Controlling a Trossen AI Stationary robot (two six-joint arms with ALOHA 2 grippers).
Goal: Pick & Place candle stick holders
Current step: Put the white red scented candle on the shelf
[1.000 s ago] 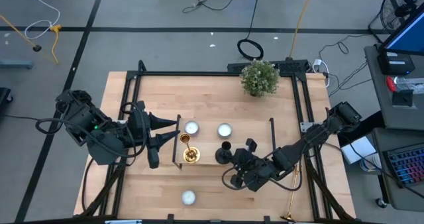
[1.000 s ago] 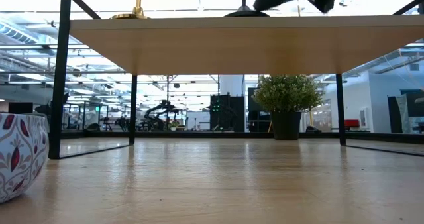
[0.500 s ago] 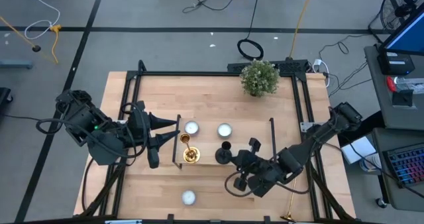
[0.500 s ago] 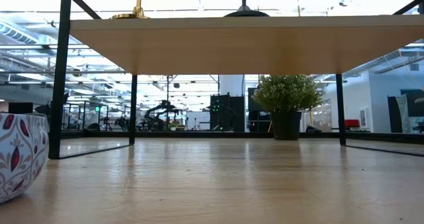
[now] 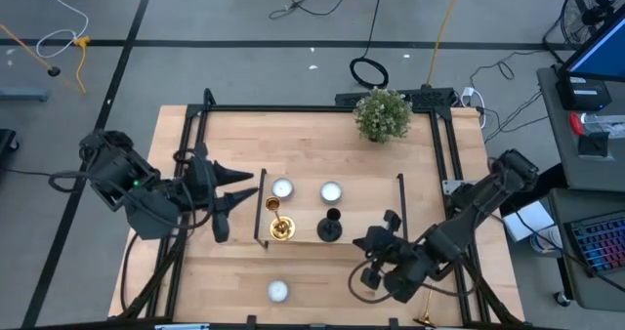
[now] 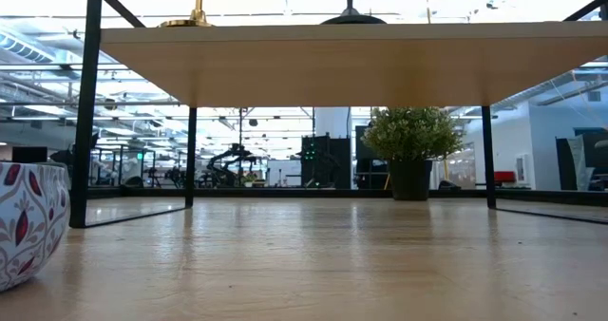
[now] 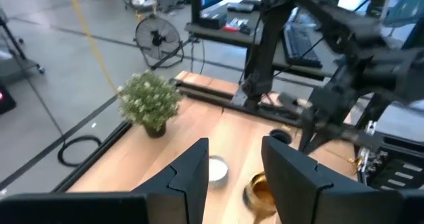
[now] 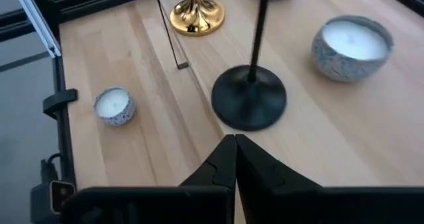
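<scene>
A slim gold candle stick holder (image 5: 278, 223) and a black one (image 5: 330, 227) stand upright on their round bases on the wooden stand (image 5: 361, 234). In the low view only their bases, gold (image 6: 195, 19) and black (image 6: 351, 17), show on the stand's top. A bit of another gold one (image 5: 427, 317) shows at the near right edge, under my right arm. My left gripper (image 5: 256, 185) is open left of the stand, level, with nothing between its fingers (image 7: 233, 148). My right gripper (image 5: 365, 244) is shut (image 8: 235, 141), raised, near and right of the black holder (image 8: 249, 97).
Two white candles (image 5: 282, 188) (image 5: 330, 191) sit on the stand behind the holders, and a third (image 5: 278, 291) lies on the table near the front edge. A potted plant (image 5: 383, 113) stands at the far side. A black frame (image 5: 444, 154) runs round the table.
My right gripper, shut throughout, has drawn back from the black holder toward the table's near right corner and risen; it has left the low view. The black holder stays upright on the stand.
</scene>
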